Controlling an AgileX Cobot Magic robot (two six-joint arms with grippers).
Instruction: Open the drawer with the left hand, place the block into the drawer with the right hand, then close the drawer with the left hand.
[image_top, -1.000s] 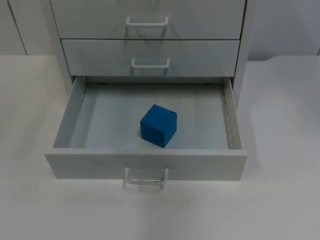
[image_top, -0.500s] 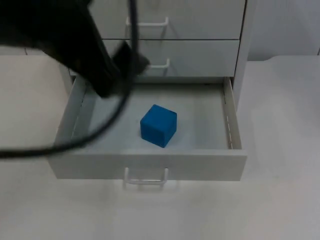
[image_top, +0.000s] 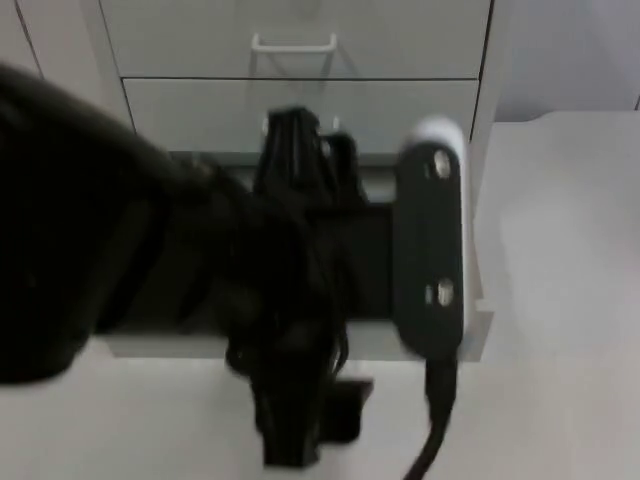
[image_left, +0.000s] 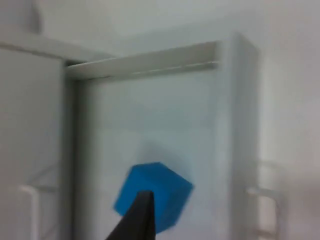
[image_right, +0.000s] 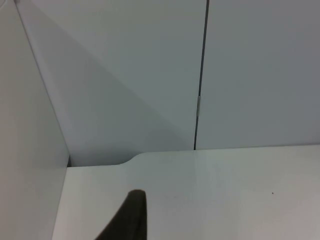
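Observation:
The bottom drawer (image_top: 478, 322) of the white cabinet (image_top: 300, 100) stands pulled open. My left arm (image_top: 200, 270) reaches across it from the left and hides its inside in the top view. In the left wrist view a blue block (image_left: 162, 186) sits on the drawer's floor (image_left: 150, 115), just beyond the black fingertip (image_left: 141, 216) of my left gripper. The drawer's handle (image_left: 260, 197) shows blurred past the front panel. My right arm waits off to the side; its fingertip (image_right: 131, 215) hangs over bare white table (image_right: 225, 185).
Two shut drawers with white handles (image_top: 293, 43) sit above the open one. The grey partition wall (image_right: 150, 75) stands behind the table, with a pale upright panel (image_right: 25, 150) beside my right gripper. White table (image_top: 560, 400) lies in front and to the right of the cabinet.
My left arm has swung in from the upper left, down and right across the open drawer, and now covers the block in the top view. The block has stayed in place.

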